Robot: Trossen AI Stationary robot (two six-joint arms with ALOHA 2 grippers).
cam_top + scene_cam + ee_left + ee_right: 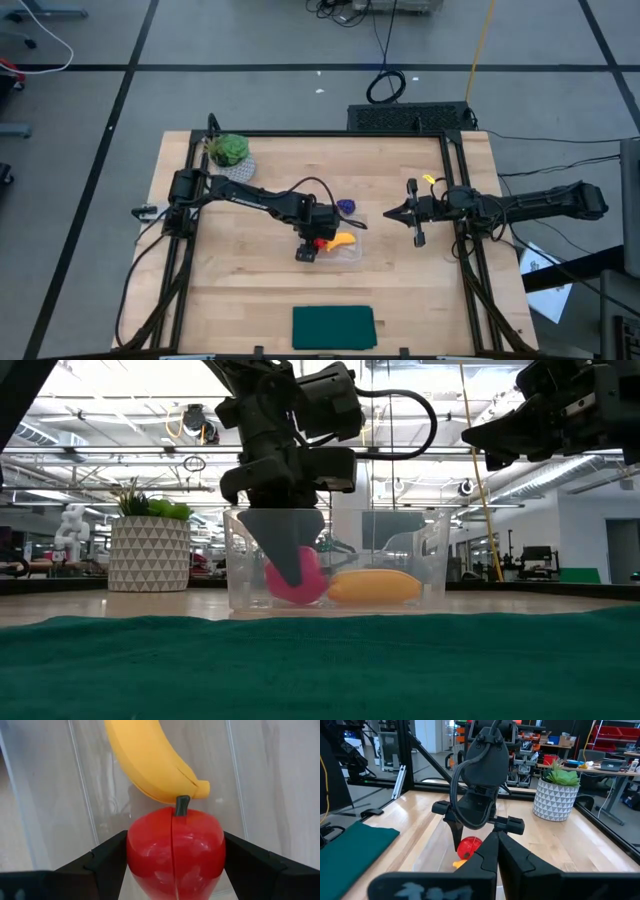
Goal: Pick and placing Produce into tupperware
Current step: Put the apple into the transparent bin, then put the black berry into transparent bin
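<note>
The clear tupperware (355, 256) (430, 560) stands mid-table. A yellow banana (344, 241) (375, 586) (150, 765) lies on its floor. My left gripper (316, 244) (174, 865) reaches down into it and is shut on the round red fruit (322, 243) (300, 582) (174, 850), right next to the banana. The dark purple piece (347, 206) lies on the table just beyond the tupperware's far side. My right gripper (390, 214) (497, 845) hovers shut above the table, to the right of the tupperware, touching nothing. My left gripper pinches the red fruit between its two fingers (107, 857), one on each of its opposite sides (135, 855), the dark stem (181, 805) facing the banana. The fingers come from above, pointing down into the tupperware. The fruit sits low, level with the banana; whether it rests on the floor I cannot tell.
A green plant in a white patterned pot (228, 150) (150, 550) (557, 790) stands at the table's far left corner. A dark green flat rectangle (333, 327) (320, 660) (350, 845) lies at the near edge. Bare wood surrounds the tupperware.
</note>
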